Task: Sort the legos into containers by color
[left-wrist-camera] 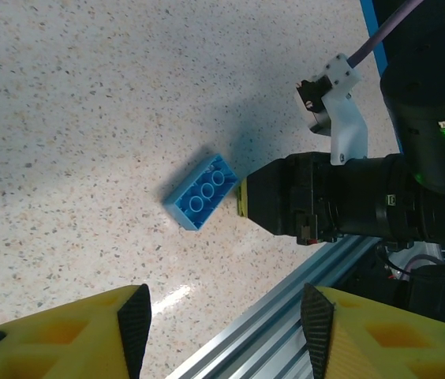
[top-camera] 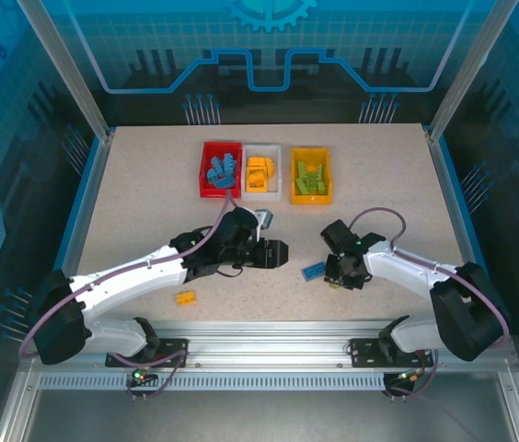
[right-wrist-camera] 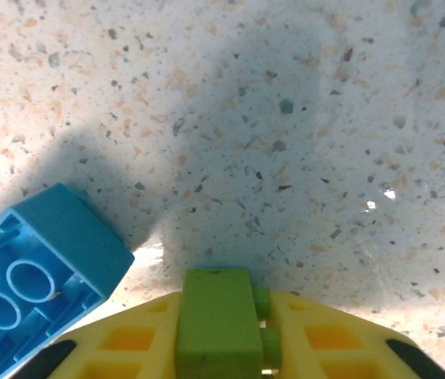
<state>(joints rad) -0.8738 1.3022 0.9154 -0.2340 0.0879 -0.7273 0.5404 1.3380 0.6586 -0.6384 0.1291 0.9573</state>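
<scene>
From above, three bins stand in a row at the far middle of the table. The red bin holds blue legos, the white bin orange legos, and the yellow bin green legos. A blue brick lies between the left gripper and the right gripper, just beside the right one. An orange brick lies well apart at the near left. What the right fingers hold is too small to tell from here.

In the left wrist view, the left gripper has its fingers spread with nothing between them. The blue brick lies underside up (hollow tubes showing), with the right gripper at its corner.

The right wrist view settles it: the right gripper is clamped on a green brick. The blue brick lies just beside it on the left.
</scene>
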